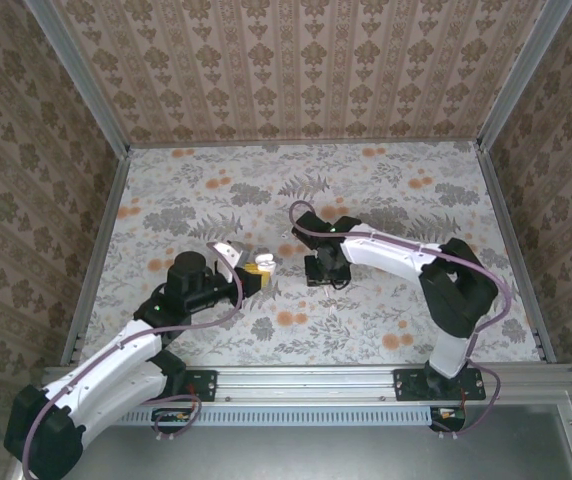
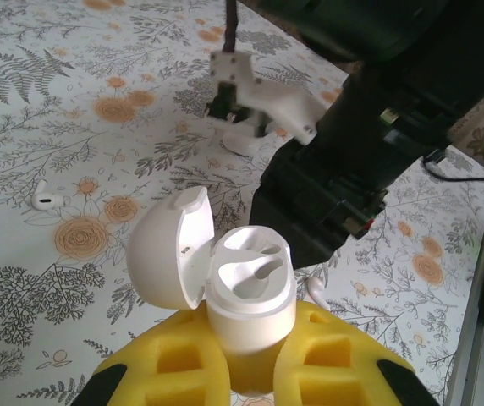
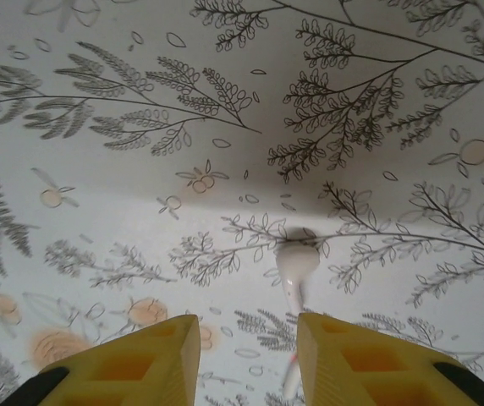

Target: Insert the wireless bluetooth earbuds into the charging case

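My left gripper is shut on the white charging case, which stands upright between the yellow fingers. Its lid hangs open to the left and both sockets are empty. From above, that gripper holds the case left of centre. One earbud lies on the table at the far left, another just right of the case. My right gripper hovers open low over the table. An earbud lies just ahead of it, its stem running along the right finger.
The right arm's black wrist hangs close behind the case. The floral table is walled by patterned panels, with a metal rail along the near edge.
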You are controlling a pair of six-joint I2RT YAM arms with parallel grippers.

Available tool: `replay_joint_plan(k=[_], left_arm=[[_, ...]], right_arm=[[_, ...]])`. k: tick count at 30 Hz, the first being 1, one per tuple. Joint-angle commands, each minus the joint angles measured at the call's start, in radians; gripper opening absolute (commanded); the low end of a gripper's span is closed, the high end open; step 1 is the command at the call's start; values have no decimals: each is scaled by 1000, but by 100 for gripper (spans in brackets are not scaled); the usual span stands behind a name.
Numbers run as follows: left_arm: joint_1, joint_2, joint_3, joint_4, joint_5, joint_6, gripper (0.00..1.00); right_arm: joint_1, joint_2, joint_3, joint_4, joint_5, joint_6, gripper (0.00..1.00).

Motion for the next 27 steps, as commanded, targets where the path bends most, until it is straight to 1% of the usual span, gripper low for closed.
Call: replay_joint_plan(k=[1,4,10,21,27], left_arm=[[12,-15,-7,-10,-4,21,0],[14,-15,-6,-15,-1,24,0],[17,-13,-10,-17,0,27,0],[22,36,-11,14,18,29,0],[23,63,-5,23,30,29,0]], right_arm=[[5,62,45,-70,33,-25,36],[6,114,72,-85,37,-32,35],[6,162,99,-106,66,-41,35],[7,177,84,-108,76,-45,34],[8,173,82,-119,73,-52,32]])
